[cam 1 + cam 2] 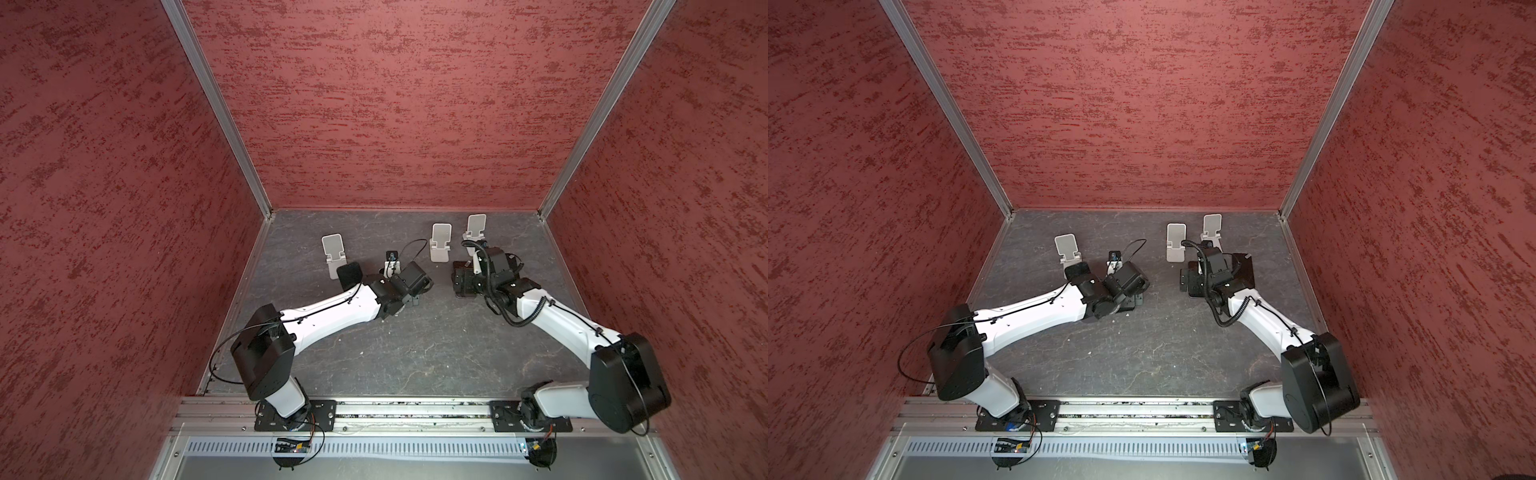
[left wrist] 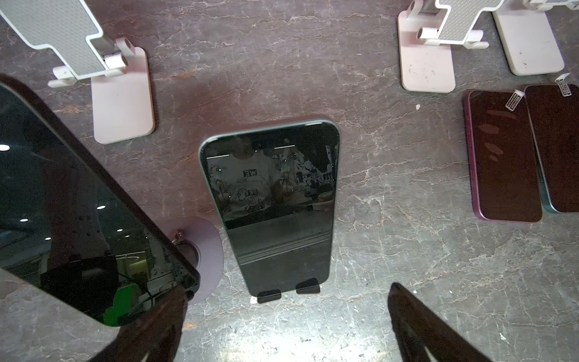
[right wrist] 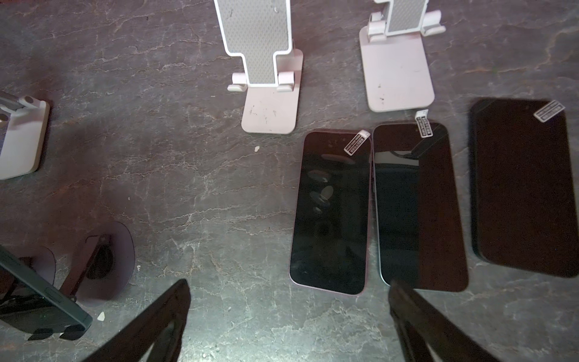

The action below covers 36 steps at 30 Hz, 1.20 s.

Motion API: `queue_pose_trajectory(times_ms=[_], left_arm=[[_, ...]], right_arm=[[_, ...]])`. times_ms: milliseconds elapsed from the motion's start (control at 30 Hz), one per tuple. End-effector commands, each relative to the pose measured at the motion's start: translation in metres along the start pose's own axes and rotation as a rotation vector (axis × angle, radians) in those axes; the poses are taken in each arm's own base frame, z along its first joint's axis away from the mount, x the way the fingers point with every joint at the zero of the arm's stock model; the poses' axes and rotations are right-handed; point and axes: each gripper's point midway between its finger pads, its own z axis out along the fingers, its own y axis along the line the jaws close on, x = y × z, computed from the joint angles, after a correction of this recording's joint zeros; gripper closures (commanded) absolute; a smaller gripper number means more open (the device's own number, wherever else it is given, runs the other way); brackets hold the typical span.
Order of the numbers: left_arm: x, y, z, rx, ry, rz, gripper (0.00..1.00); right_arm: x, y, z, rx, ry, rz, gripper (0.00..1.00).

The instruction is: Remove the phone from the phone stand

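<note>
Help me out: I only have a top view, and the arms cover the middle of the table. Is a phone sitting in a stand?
Observer: Yes. In the left wrist view a phone rests tilted on a stand's two black hooks.
Operator: Only that one?
Observer: A second phone sits tilted beside it, nearer that camera; its support is hidden.
Operator: Has the left gripper got hold of either?
Observer: No. The left gripper is open and grips nothing.
</note>
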Motion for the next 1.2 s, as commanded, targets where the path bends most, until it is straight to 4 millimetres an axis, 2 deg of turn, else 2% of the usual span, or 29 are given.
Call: queue_pose_trajectory(times_ms=[0,500,800,1167], left_arm=[[-0.013,-0.003,-0.002,0.004,-0.041,-0.034,0.00],[-0.016,-0.008,-0.001,0.053,-0.071,-0.052,0.00],[-0.012,0.002,0.009,-0.026,-0.054,-0.067,0.00],[-0.012,-0.002,0.025,-0.062,-0.048,-0.085,0.01]], right_arm=[[-0.002,0.005,0.003,-0.017,-0.013,-0.002,0.01],[-0.006,0.010,0.002,-0.043,-0.022,0.003,0.01],[-0.007,0.012,0.002,-0.054,-0.026,0.005,0.01],[-0.003,0.012,0.005,-0.059,-0.021,0.002,0.01]])
